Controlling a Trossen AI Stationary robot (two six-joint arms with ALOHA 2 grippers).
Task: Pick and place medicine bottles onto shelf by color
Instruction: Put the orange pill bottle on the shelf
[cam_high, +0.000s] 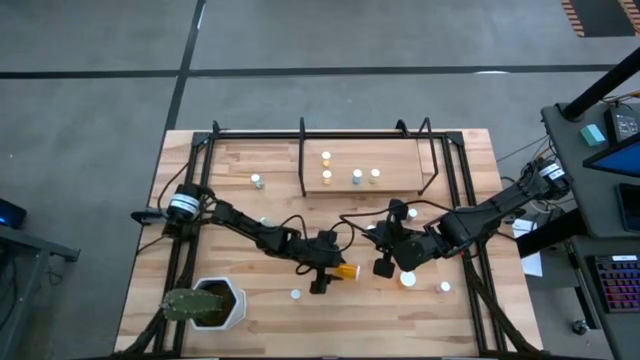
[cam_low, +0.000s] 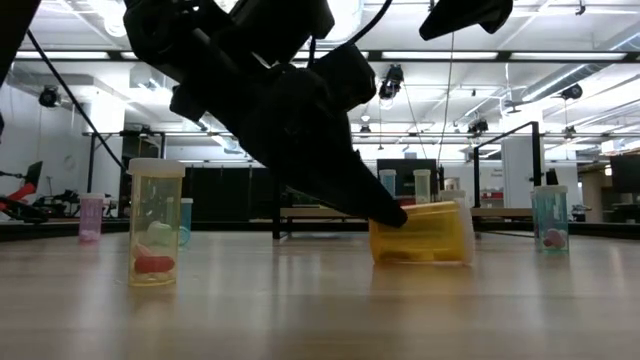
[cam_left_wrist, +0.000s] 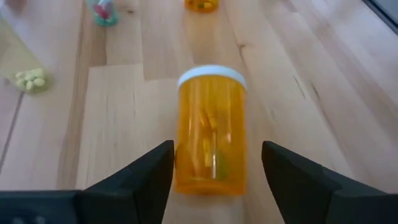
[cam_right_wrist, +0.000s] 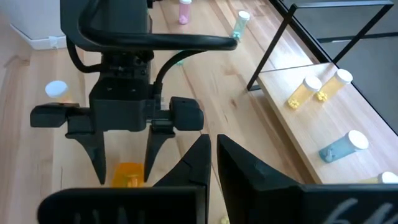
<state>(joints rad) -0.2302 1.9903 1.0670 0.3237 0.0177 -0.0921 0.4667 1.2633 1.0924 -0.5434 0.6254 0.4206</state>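
Note:
An orange medicine bottle (cam_left_wrist: 211, 137) with a white cap lies on its side on the tabletop near the middle (cam_high: 348, 270). My left gripper (cam_left_wrist: 217, 180) is open, with one finger on each side of the bottle's bottom end, and the cap points away from it. It also shows in the high view (cam_high: 336, 270). My right gripper (cam_high: 383, 266) hangs just right of the bottle, shut and empty, and its own view (cam_right_wrist: 214, 155) looks at the left gripper. The light-wood shelf (cam_high: 400, 160) at the far side carries several bottles, among them yellowish ones (cam_high: 326, 178) and a teal one (cam_high: 357, 177). My left gripper's fingers lie along the orange bottle's body, tilted down toward the table, on either side of its bottom end (cam_left_wrist: 186, 168). One finger (cam_left_wrist: 163, 163) stands close against the bottle's side. I cannot tell whether it touches. The bottle rests on the tabletop.
Loose bottles stand about the table: a yellowish one (cam_low: 155, 225), a pink one (cam_low: 90, 217), a teal one (cam_low: 550, 218), and white-capped ones at the near side (cam_high: 296, 294) (cam_high: 408, 280) (cam_high: 444, 288). A white plant pot (cam_high: 225, 305) stands at the near left. Black bars edge the shelf (cam_high: 303, 150).

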